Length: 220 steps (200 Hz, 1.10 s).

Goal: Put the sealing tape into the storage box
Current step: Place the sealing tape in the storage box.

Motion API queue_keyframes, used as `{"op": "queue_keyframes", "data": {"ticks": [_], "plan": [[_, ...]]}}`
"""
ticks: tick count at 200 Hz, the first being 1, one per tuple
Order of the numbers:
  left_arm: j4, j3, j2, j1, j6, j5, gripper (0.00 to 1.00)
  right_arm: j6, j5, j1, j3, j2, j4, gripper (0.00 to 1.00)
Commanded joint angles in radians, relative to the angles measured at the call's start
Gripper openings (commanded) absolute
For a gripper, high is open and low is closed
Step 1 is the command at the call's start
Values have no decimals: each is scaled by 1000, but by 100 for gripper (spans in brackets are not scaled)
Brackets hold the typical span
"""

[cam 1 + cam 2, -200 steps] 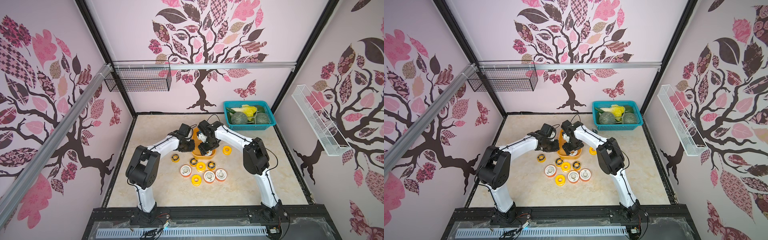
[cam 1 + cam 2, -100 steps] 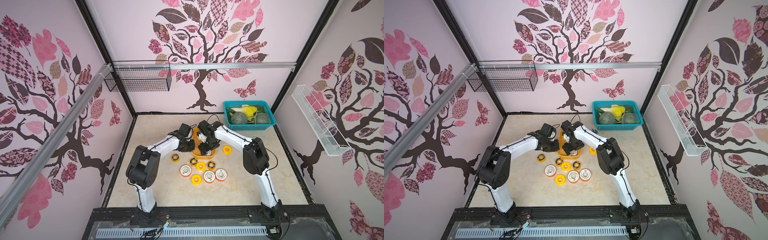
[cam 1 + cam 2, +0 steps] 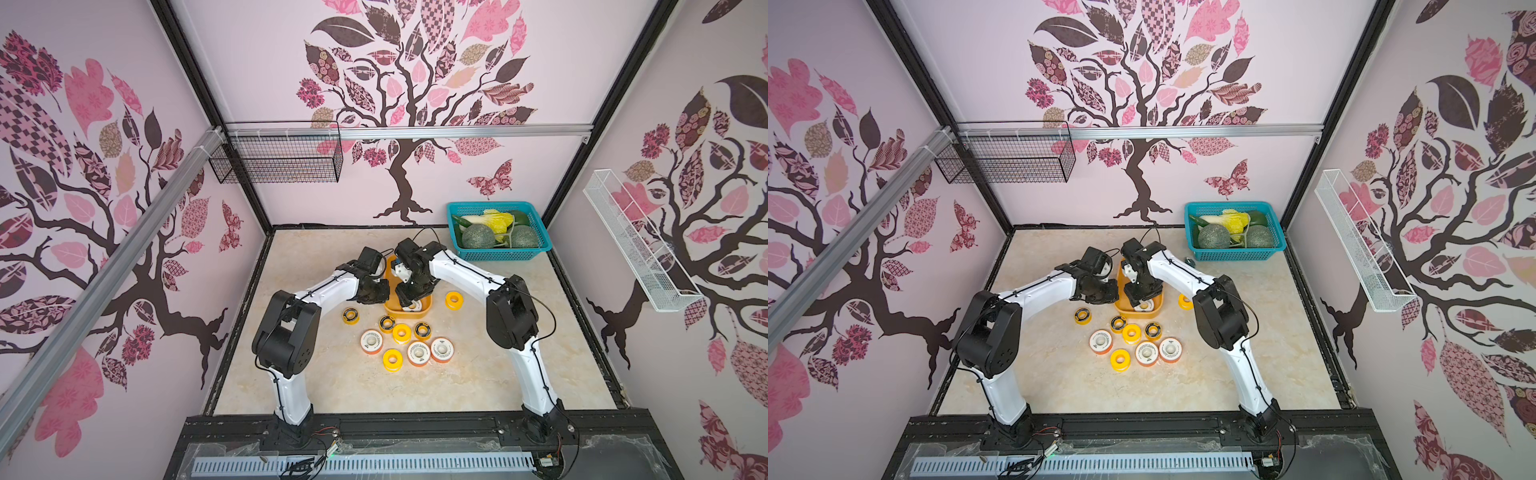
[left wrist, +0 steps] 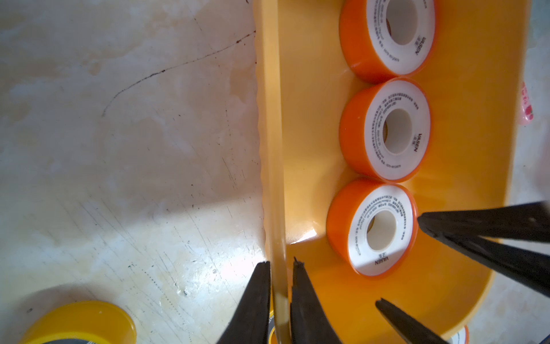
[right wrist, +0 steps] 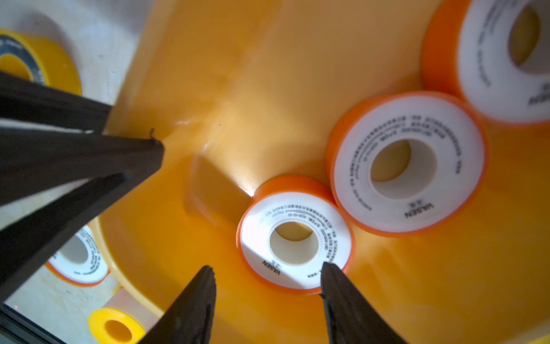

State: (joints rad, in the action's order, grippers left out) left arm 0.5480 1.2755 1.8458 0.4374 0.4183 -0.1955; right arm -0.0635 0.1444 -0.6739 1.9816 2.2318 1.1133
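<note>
My left gripper point(image 4: 280, 264) is clenched on the wall of the box point(image 4: 312, 119). My right gripper point(image 5: 267, 266) hangs released inside the box, gripping nothing, its tips beside a tape spool point(image 5: 256, 235) lying there.

storage box point(image 4: 312, 119): glossy smooth plastic | sealing tape point(image 4: 373, 134): plastic rim, matt label face | tabletop point(image 4: 119, 149): marble-look, scratched

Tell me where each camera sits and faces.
Top views: high in front, looking down at the beige marble table; both arms show.
Left wrist: along the left gripper, shut on the wall of the shallow yellow-orange plastic tub.
Right wrist: past the open right gripper into the tub.
Both wrists share three orange-rimmed white tape spools.
</note>
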Motion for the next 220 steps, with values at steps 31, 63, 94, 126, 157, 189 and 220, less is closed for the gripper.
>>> {"op": "queue_keyframes", "data": {"ticks": [31,63,94,126,157,189,220], "plan": [[9,26,20,2,-13,1,18,20,39,-7,45,13,-15,32],[10,26,19,3,-14,2,18,27,51,-6,48,32,-21,23],[13,28,21,2,-15,1,18,46,28,-7,44,47,-27,20],[20,32,24,2,-15,5,18,49,0,-7,43,66,-18,19],[20,31,20,2,-15,10,19,54,-15,-7,37,75,-15,19],[20,31,21,3,-16,10,18,56,-26,-4,24,69,-20,19],[21,31,22,2,-16,13,18,61,-34,5,3,66,-20,20]]}}
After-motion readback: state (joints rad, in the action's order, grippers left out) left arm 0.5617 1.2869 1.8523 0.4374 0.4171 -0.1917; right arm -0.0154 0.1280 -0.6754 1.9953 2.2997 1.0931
